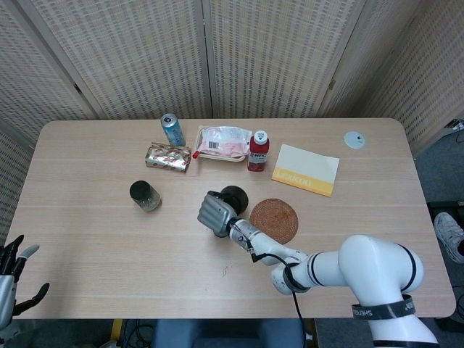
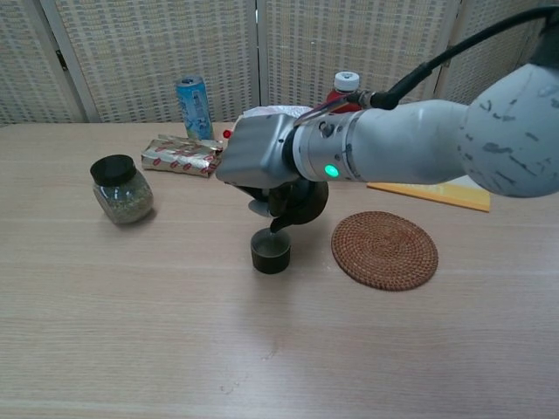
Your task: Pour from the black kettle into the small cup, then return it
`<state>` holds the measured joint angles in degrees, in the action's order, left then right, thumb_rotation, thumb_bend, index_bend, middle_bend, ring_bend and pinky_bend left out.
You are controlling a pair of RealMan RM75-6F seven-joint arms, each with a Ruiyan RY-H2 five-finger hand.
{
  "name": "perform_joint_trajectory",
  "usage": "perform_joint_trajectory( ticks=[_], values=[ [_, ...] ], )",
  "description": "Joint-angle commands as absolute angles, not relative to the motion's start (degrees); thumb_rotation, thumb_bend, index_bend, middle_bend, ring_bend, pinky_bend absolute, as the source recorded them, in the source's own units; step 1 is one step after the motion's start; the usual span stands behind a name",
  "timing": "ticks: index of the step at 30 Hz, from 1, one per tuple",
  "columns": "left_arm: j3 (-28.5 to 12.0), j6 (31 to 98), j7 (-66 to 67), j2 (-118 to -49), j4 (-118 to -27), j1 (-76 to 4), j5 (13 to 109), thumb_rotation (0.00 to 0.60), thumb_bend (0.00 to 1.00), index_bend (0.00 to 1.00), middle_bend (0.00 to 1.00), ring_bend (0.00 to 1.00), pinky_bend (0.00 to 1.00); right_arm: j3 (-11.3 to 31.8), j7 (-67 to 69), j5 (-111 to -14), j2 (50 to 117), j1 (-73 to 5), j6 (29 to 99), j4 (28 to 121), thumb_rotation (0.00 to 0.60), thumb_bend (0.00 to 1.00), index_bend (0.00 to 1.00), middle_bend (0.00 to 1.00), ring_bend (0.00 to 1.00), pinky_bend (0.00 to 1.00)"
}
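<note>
The big wooden table (image 1: 94, 239) holds everything. The robot's right arm (image 2: 419, 144) reaches across it from the right side. The right hand (image 2: 255, 162) is wrapped tight around the black kettle (image 2: 301, 202) and holds it up off the table, tipped so its spout points down. The spout hangs just above the small cup (image 2: 271, 250), which stands on the table right under the hand, dark and round. In the head view the same hand (image 1: 213, 214) hides most of the cup, and the kettle (image 1: 233, 196) shows as a dark round shape behind it. Just to the right of the cup lies a round woven mat (image 2: 384, 250), flat on the table with nothing on it. Behind the mat there is a yellow and white booklet (image 1: 305, 170). At the back of the table are a pink and white packet (image 1: 223, 141), a shiny wrapped box (image 1: 168, 157), a red bottle (image 1: 258, 151) with a white cap, and a blue can (image 1: 172, 129). A glass jar (image 2: 121, 188) with a black lid stands well off to the left of the cup. A small white disc (image 1: 354, 140) lies far back on the right. The left hand (image 1: 14, 272) is low at the left edge, off the table, with its fingers spread apart and nothing in it.
</note>
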<state>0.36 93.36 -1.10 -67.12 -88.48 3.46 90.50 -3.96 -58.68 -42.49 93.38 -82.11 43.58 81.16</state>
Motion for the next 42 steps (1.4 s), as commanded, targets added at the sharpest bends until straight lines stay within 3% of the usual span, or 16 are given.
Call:
perform_joint_trajectory(
  ticks=[1,11,26,35,42],
  values=[
    [0.35,93.23,-0.86,-67.09,-88.66,3.35,90.52,0.600,0.25,0.17,0.00,0.06,0.00,-3.37,-56.31,-43.12,93.04,-81.06,43.19,81.04,0.438,0.59,1.00,1.00,0.95,0.50],
    [0.25,92.80,0.03,-66.62,-89.68,2.97,90.54,0.600,0.25,0.17,0.00,0.06,0.00,-0.63,-46.01,-44.56,90.95,-77.47,41.58,81.77,0.440,0.56,1.00,1.00,0.95,0.50],
    [0.15,91.16,1.63,-66.28,-91.33,1.55,91.01,0.600,0.25,0.17,0.00,0.06,0.00,2.55,-28.20,-49.05,79.34,-69.10,41.12,90.07,0.440,0.55,1.00,1.00,0.95,0.50],
    [0.30,90.71,1.90,-66.42,-91.70,1.16,91.12,0.600,0.25,0.17,0.00,0.06,0.00,2.71,-16.80,-54.18,74.88,-63.15,38.97,90.86,0.440,0.53,1.00,1.00,0.92,0.50],
    [0.45,90.64,2.04,-66.55,-91.84,1.08,91.17,0.600,0.25,0.17,0.00,0.06,0.00,2.11,-10.42,-59.50,75.30,-59.48,37.76,88.49,0.441,0.51,1.00,1.00,0.91,0.50]
  ],
)
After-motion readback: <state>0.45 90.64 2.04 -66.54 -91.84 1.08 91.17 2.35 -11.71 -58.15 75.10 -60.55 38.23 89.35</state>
